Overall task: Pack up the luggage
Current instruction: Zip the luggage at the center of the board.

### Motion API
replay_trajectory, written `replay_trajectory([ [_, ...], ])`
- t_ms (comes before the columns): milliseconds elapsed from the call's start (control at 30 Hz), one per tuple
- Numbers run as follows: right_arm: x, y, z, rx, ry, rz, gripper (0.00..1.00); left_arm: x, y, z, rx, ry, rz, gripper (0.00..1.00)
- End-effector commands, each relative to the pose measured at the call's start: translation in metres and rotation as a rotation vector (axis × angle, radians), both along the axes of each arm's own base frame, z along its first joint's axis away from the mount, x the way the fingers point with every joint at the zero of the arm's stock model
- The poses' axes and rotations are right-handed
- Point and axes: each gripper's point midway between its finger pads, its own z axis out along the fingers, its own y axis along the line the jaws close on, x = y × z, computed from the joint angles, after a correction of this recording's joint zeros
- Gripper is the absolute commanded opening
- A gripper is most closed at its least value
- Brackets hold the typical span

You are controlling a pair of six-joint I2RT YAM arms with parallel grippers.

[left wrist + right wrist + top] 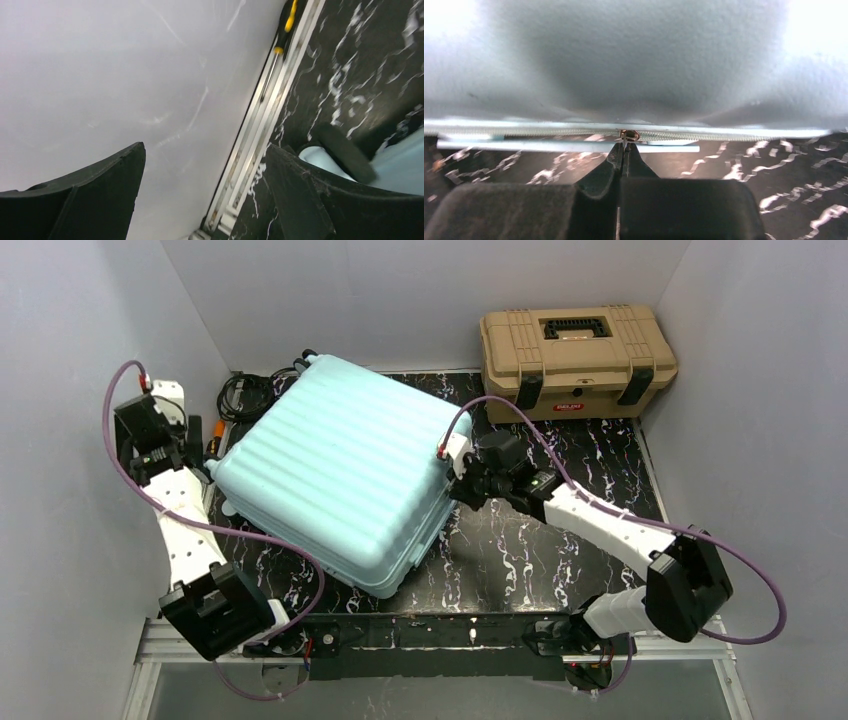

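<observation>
The luggage [340, 475], a pale mint-blue ribbed suitcase, lies closed and flat on the black marbled table [520, 560]. My right gripper [452, 472] is at its right side. In the right wrist view its fingertips [624, 145] are shut on the small metal zipper pull [629, 134] on the zipper line beneath the shell [634, 65]. My left gripper [196, 445] hangs by the suitcase's left corner, close to the left wall. The left wrist view shows this gripper [206, 147] open and empty, with a black wheel [345, 152] of the luggage [400, 167] just right of its right finger.
A tan toolbox [575, 355] with black latches stands at the back right. Black cables [240, 395] lie coiled behind the suitcase's left corner. A yellow-and-black screwdriver [285, 30] lies along the table's left edge by the white wall [125, 75].
</observation>
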Motion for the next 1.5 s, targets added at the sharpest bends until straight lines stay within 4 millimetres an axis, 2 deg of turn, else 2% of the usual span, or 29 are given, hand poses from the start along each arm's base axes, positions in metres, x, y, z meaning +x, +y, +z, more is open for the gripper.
replay_trajectory([
  [0, -0.034, 0.031, 0.047, 0.189, -0.027, 0.153, 0.01, 0.015, -0.028, 0.079, -0.023, -0.182, -0.140, 0.88],
  [100, -0.020, 0.022, 0.040, 0.146, -0.089, 0.090, 0.01, 0.030, -0.071, 0.123, -0.041, -0.269, -0.316, 0.88],
  [167, -0.008, 0.014, 0.043, 0.129, -0.140, 0.041, 0.01, 0.043, -0.108, 0.144, 0.009, -0.280, -0.428, 0.88],
  [200, -0.003, 0.011, 0.044, 0.122, -0.154, 0.020, 0.01, 0.052, -0.133, 0.150, 0.028, -0.276, -0.500, 0.89],
  [233, -0.001, 0.003, 0.057, 0.139, -0.187, 0.000, 0.01, 0.059, -0.154, 0.154, 0.042, -0.270, -0.548, 0.89],
  [267, 0.005, 0.001, 0.042, 0.110, -0.161, -0.013, 0.01, 0.070, -0.175, 0.154, 0.031, -0.264, -0.597, 0.90],
  [367, 0.013, -0.009, 0.029, 0.070, -0.175, -0.016, 0.01, 0.105, -0.231, 0.159, -0.055, -0.286, -0.682, 0.89],
  [500, 0.014, -0.019, 0.008, 0.036, -0.173, 0.016, 0.01, 0.157, -0.277, 0.163, -0.211, -0.379, -0.679, 0.87],
  [600, 0.015, -0.022, 0.003, 0.067, -0.158, 0.037, 0.01, 0.198, -0.309, 0.166, -0.237, -0.475, -0.680, 0.86],
  [733, 0.013, -0.026, 0.000, 0.098, -0.130, 0.067, 0.01, 0.241, -0.357, 0.153, -0.067, -0.495, -0.732, 0.89],
  [767, 0.013, -0.027, 0.000, 0.104, -0.130, 0.070, 0.01, 0.254, -0.367, 0.142, -0.017, -0.476, -0.733, 0.91],
  [833, 0.014, -0.030, 0.002, 0.112, -0.126, 0.077, 0.01, 0.273, -0.385, 0.131, 0.078, -0.458, -0.739, 0.93],
  [900, 0.016, -0.032, 0.002, 0.114, -0.124, 0.073, 0.01, 0.289, -0.399, 0.124, 0.150, -0.449, -0.734, 0.94],
  [1033, 0.022, -0.037, -0.003, 0.109, -0.119, 0.045, 0.01, 0.307, -0.431, 0.111, 0.241, -0.448, -0.769, 0.96],
  [1200, 0.031, -0.041, -0.006, 0.106, -0.113, 0.007, 0.01, 0.311, -0.471, 0.071, 0.328, -0.356, -0.892, 0.97],
  [1267, 0.037, -0.043, -0.004, 0.110, -0.120, -0.019, 0.01, 0.306, -0.483, 0.048, 0.332, -0.276, -0.954, 0.97],
  [1467, 0.054, -0.058, 0.001, 0.138, -0.127, -0.115, 0.01, 0.283, -0.506, -0.003, 0.324, -0.116, -1.161, 0.98],
])
